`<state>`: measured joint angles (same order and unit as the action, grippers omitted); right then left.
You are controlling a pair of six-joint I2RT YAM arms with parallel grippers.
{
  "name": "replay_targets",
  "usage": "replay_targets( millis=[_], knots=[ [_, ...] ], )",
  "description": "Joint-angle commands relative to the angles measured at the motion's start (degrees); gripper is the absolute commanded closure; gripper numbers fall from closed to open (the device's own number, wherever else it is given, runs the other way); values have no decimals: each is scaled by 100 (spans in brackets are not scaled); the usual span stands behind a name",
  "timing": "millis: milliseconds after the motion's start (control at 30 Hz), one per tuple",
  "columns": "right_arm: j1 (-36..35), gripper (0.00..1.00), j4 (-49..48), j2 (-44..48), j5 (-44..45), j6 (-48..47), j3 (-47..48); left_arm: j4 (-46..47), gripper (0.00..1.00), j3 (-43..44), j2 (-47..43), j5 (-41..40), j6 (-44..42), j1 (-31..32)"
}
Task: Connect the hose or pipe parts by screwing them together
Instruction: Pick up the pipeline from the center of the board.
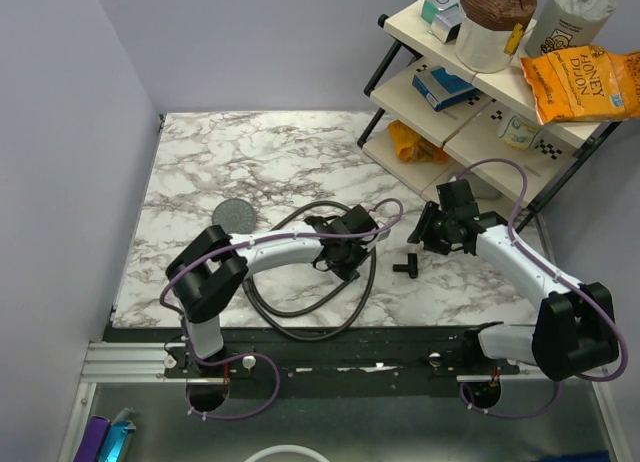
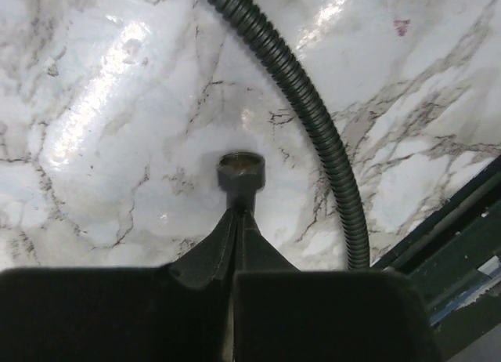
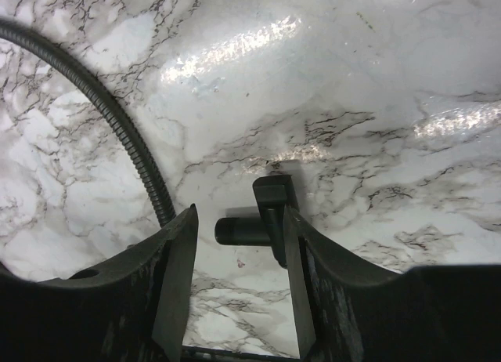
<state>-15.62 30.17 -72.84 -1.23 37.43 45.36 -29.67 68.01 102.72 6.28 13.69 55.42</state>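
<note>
Left wrist: left jaws pinch the hose nut (image 2: 241,172) at their tips; I fear it twisting free. Right jaws stand open.

The white marble-pattern tabletop (image 1: 260,152) is showing grey-brown veining branching irregularly across a glossy white ground. On the tabletop, the round flat-faced shower head (image 1: 236,215) is presenting a uniform dark grey. The long ribbed flexible hose (image 2: 317,123) on the tabletop is showing black with a fine repeating ring pattern. Its metal end nut (image 2: 241,168) is showing a dark grey tone. The small T-shaped fitting (image 3: 262,221) on the tabletop is appearing plain black. Above the tabletop, the left arm (image 1: 280,250) and the right arm (image 1: 510,257) are showing white links with black joints, and thin purple cables (image 1: 492,162) are looping along them. Beyond the tabletop's far right corner, the crinkled snack bag (image 1: 580,82) is showing orange-yellow with dark lettering.
</note>
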Motion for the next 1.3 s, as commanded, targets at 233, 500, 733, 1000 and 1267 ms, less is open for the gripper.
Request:
replay_targets(
  millis=[233,500,733,1000,1267],
  knots=[
    [41,45,331,314,361,27,34,304,100,-982,-1131,418,-649,-84],
    [50,41,261,191,361,72,-72,49,44,-26,-403,400,-26,-145],
    [41,41,156,217,282,36,-72,-74,36,591,231,461,353,-224],
    [50,41,173,323,247,10,-28,40,37,512,407,216,450,-23],
    [41,41,191,437,255,-8,-72,84,39,670,705,84,476,39]
  ],
)
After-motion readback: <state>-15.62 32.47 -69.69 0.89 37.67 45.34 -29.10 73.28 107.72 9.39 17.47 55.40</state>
